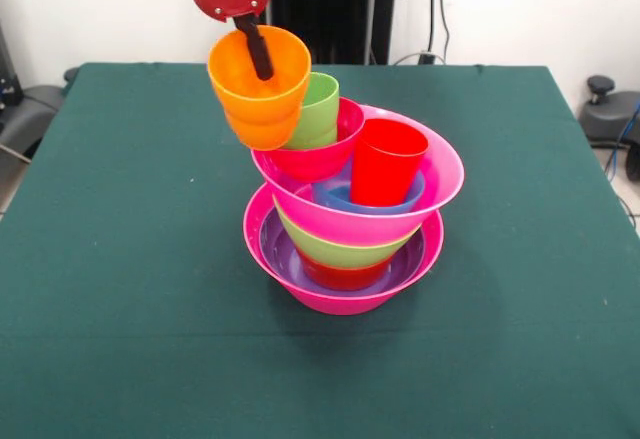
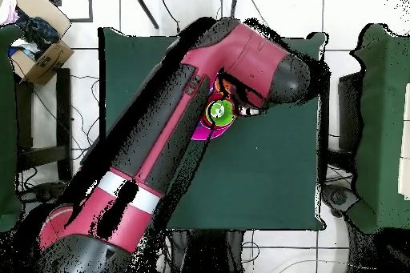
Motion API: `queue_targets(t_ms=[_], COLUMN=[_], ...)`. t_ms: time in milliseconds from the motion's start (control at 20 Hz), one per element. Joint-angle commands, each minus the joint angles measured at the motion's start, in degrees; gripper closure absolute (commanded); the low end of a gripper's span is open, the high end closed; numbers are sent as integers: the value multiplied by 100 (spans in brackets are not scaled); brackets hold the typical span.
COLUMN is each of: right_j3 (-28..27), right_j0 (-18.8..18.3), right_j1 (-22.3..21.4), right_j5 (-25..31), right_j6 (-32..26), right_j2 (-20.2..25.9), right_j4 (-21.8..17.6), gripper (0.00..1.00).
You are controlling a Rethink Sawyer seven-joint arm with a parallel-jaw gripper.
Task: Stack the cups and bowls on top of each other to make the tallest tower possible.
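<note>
My red and black arm (image 2: 172,138) stretches diagonally across the green table (image 2: 264,182), covering most of the tower (image 2: 215,119). Beside it I see a lime green cup (image 2: 218,111) and a hot-pink bowl edge (image 2: 202,133). A cardboard box (image 2: 40,34) sits off the table.

The arm (image 2: 160,142) is glossy crimson with black joints, a white band and a round red wrist.
</note>
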Motion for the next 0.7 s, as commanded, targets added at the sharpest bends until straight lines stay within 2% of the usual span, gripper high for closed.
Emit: queue_targets(t_ms=[50, 250, 700], right_j3=[14, -43, 709], right_j0=[56, 120, 608], right_j1=[-237, -409, -697], right_j5=[253, -34, -107], right_j6=[-1265, -1115, -1069], right_j2=[207, 168, 133], right_j4=[-286, -307, -270], gripper=[100, 100, 100])
